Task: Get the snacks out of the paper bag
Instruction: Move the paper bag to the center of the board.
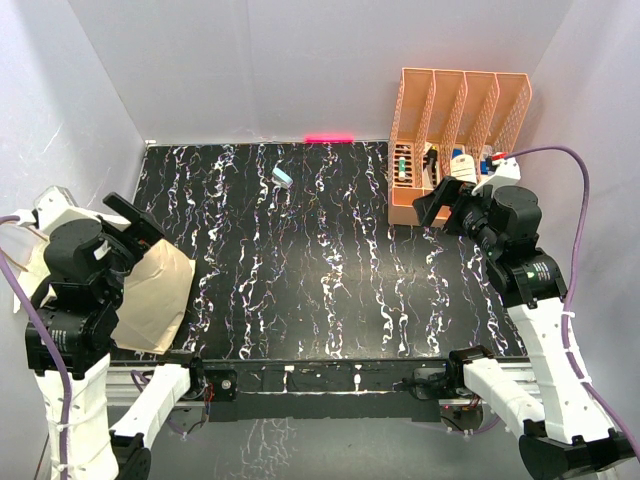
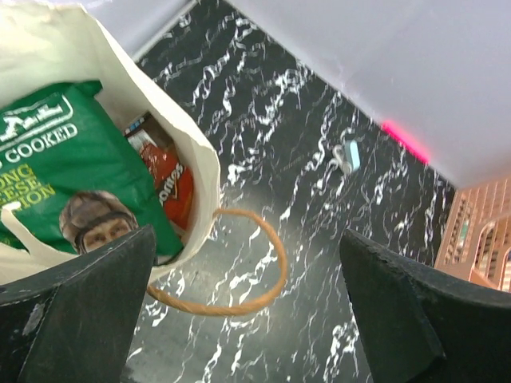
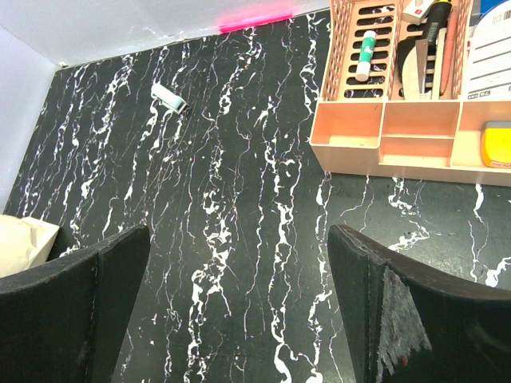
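Two arms stand at the near edge of the black marbled bench (image 1: 300, 290) in the top view. The paper bag (image 1: 160, 295) lies at the bench's left edge, its mouth and upper part hidden under the left arm, so nothing inside it shows from here. The left end effector (image 1: 138, 225) hovers over that hidden end; its fingers are hard to separate from the dark arm. The right end effector (image 1: 445, 200) hangs just in front of the orange rack (image 1: 460, 110) at the far right, and a small light-blue block (image 1: 282, 178) lies alone near the back wall. The left wrist view looks into the bag's open mouth between widely spread, empty fingers. A green packet (image 2: 64, 159) fills most of the opening, cut off at the left and covered below by one finger. A red packet (image 2: 169, 182) is tucked beside it against the bag wall, mostly hidden, its lettering only partly readable. One cord handle (image 2: 231, 275) loops out onto the bench. In the right wrist view the fingers also stand wide apart, holding nothing, over bare bench. Only a pale corner of the bag shows at the left edge, and the rack's contents are cut off at the top.
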Tool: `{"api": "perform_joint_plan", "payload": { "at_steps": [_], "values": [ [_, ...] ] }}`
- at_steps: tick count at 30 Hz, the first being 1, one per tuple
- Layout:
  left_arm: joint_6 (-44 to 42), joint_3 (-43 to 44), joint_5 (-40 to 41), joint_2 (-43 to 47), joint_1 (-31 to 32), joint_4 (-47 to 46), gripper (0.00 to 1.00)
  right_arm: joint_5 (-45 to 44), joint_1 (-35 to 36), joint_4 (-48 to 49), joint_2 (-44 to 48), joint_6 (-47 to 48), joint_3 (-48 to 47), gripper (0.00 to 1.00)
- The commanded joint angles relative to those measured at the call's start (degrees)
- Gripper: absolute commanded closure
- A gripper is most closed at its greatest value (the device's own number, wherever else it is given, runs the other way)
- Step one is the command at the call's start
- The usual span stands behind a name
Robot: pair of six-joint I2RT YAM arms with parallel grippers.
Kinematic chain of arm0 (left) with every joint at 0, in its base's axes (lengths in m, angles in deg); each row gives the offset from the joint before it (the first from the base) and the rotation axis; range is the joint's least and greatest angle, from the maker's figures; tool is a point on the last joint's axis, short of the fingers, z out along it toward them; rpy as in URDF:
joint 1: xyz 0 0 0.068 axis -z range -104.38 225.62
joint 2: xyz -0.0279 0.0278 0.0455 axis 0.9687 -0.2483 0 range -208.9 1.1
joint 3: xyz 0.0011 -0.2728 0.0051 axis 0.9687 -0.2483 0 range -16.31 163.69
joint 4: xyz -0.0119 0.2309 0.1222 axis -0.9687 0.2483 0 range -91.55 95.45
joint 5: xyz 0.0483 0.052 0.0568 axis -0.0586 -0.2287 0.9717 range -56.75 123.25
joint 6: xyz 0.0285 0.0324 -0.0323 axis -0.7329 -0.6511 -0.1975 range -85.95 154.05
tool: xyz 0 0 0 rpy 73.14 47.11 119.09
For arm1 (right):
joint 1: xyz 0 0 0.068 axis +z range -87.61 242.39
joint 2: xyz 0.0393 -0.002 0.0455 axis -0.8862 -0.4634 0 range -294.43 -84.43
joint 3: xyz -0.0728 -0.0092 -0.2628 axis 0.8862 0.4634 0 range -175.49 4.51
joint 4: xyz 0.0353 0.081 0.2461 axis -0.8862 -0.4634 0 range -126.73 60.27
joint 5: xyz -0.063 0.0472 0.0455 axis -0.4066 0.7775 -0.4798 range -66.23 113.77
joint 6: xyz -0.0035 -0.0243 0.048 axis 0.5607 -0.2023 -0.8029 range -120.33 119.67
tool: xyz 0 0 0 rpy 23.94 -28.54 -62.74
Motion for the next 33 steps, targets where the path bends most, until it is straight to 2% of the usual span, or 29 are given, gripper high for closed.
{"api": "perform_joint_plan", "payload": {
  "at_steps": [1,8,11,16,20,25,28,33],
  "values": [
    [-2.5,-2.6,-3.5,2.0,2.5,3.6,0.03,1.3,0.2,3.1,0.5,-0.1,-1.7,0.02],
    [-10.2,-5.4,-13.0,3.0,5.1,2.2,0.07,1.5,0.2,3.1,1.4,-0.1,-0.8,0.02],
    [-12.0,-5.0,-10.7,3.0,6.4,2.6,0.18,1.6,0.2,3.1,1.4,-0.1,-0.3,0.02],
    [-13.7,-4.0,-7.3,1.9,7.8,2.6,0.47,2.0,0.2,3.1,1.5,-0.3,-0.2,0.02],
    [-14.3,-4.2,-7.4,1.5,8.1,2.4,0.65,2.4,0.2,3.5,1.5,-0.7,0.7,0.02],
    [-14.8,-4.5,-7.0,1.1,8.2,1.8,0.78,2.4,0.2,3.3,1.3,-0.8,1.0,0.02],
    [-15.1,-4.8,-6.7,0.6,8.4,1.8,0.79,2.2,0.2,3.1,1.6,-0.8,1.0,0.02],
    [-15.5,-5.1,-8.4,0.2,8.6,0.0,0.88,2.2,0.2,3.1,2.0,-0.8,1.2,0.02]
  ]
}}
